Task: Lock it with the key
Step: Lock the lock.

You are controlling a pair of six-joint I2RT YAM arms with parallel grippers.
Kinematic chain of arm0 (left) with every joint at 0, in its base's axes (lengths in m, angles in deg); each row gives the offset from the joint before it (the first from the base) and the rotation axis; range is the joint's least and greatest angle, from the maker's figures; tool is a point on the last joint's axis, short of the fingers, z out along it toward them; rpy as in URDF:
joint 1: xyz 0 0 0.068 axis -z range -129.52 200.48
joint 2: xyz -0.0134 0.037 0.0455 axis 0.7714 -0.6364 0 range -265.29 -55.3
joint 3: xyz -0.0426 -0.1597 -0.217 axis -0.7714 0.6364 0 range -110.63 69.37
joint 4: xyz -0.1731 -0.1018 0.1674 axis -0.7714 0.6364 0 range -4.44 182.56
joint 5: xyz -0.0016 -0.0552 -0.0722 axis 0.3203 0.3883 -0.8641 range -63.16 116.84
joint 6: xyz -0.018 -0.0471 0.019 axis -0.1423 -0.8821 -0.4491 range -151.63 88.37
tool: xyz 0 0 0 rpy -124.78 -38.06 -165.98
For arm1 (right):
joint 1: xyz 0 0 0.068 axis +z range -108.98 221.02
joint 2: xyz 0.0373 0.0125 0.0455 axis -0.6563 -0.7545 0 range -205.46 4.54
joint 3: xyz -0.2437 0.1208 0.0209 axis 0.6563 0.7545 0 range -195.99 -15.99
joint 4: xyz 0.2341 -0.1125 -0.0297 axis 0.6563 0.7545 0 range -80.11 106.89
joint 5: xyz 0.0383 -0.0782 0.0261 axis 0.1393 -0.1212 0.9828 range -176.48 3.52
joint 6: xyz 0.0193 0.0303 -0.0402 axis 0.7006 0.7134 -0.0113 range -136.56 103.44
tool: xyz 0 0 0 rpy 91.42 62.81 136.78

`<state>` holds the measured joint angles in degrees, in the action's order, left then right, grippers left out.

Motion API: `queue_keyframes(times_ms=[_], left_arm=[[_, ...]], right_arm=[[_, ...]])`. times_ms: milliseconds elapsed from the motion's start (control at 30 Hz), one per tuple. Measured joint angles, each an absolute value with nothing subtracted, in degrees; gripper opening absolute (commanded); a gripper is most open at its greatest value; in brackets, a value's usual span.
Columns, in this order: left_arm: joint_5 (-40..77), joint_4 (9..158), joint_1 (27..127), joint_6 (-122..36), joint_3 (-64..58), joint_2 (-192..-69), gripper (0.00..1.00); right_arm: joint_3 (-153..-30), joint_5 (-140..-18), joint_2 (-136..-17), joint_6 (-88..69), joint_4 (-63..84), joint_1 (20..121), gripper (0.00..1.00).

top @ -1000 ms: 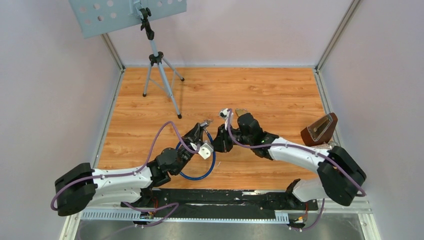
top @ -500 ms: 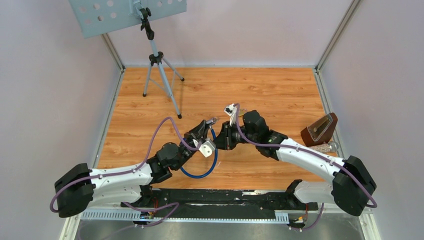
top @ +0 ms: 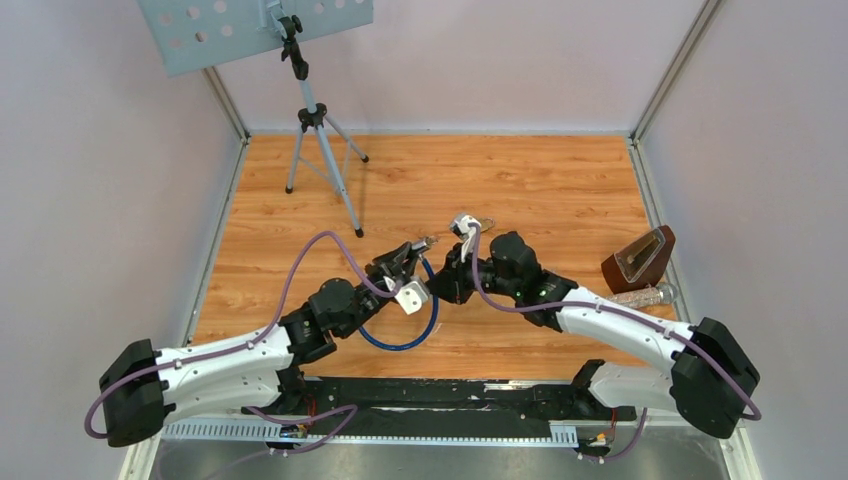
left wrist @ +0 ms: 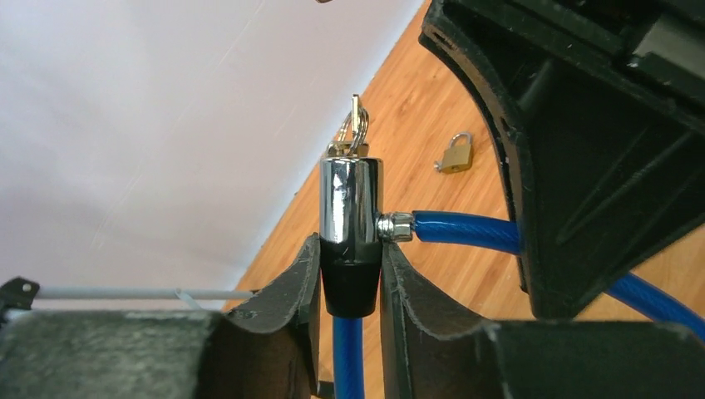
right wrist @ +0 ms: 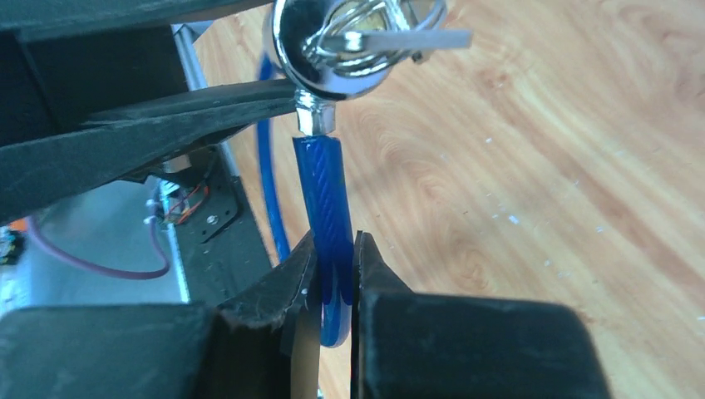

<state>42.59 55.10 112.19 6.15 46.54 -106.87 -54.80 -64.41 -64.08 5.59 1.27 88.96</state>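
The lock, a chrome cylinder on a black base, is held roughly level above the table, key at the far end. The left gripper pinches its base; the right gripper pinches its blue cable.

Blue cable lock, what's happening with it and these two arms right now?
The left end effector clamps the black base of the chrome lock barrel. The right end effector pinches the blue cable close to where it joins the barrel. A key on a ring sits in the barrel's far end, gripped by neither. A brass padlock lies loose beyond.
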Motion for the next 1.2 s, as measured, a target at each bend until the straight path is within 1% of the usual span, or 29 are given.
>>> queue_keyframes(times_ms=[33, 100, 133, 233, 300, 400, 500, 567, 700, 1033, 1200], left_arm=[[41.91, 56.87, 112.19, 6.11, 45.73, -106.34, 0.41], [40.36, 59.61, 112.35, 5.87, 44.35, -105.38, 0.52], [38.79, 61.62, 112.63, 5.45, 43.28, -104.64, 0.56], [35.29, 67.5, 113.57, 4.47, 39.78, -103.35, 0.7], [34.0, 70.84, 113.72, 4.25, 37.55, -103.09, 0.75], [32.41, 74.69, 113.85, 3.7, 34.43, -102.91, 0.81], [31.4, 76.87, 113.94, 2.37, 32.79, -102.76, 0.98], [31.64, 77.62, 114.09, 0.88, 32.46, -102.71, 1.0], [33.63, 78.21, 114.2, -2.35, 31.81, -103.41, 1.0], [40.95, 80.37, 114.2, -14.57, 24.9, -105.38, 1.0], [42.96, 84.72, 114.14, -21.89, 21.29, -105.62, 0.95]], right_arm=[[-53.99, -64.72, -63.49, 4.54, 0.18, 88.96, 0.0], [-52.18, -66.95, -62.37, 1.92, -2.03, 88.72, 0.0], [-51.37, -67.98, -62.02, 0.65, -3.36, 88.44, 0.0], [-49.62, -69.51, -60.58, -3.15, -6.97, 87.96, 0.0], [-49.33, -69.81, -59.51, -5.05, -8.08, 87.94, 0.0], [-49.01, -69.92, -57.98, -7.85, -9.83, 87.76, 0.0], [-48.61, -70.07, -57.41, -9.77, -11.23, 87.74, 0.0], [-48.48, -70.12, -57.41, -10.8, -11.95, 87.72, 0.0], [-47.54, -69.86, -57.24, -12.68, -13.59, 87.7, 0.0], [-46.06, -68.76, -57.21, -17.6, -15.76, 87.7, 0.0], [-44.85, -67.8, -57.24, -18.19, -17.33, 87.7, 0.0]])
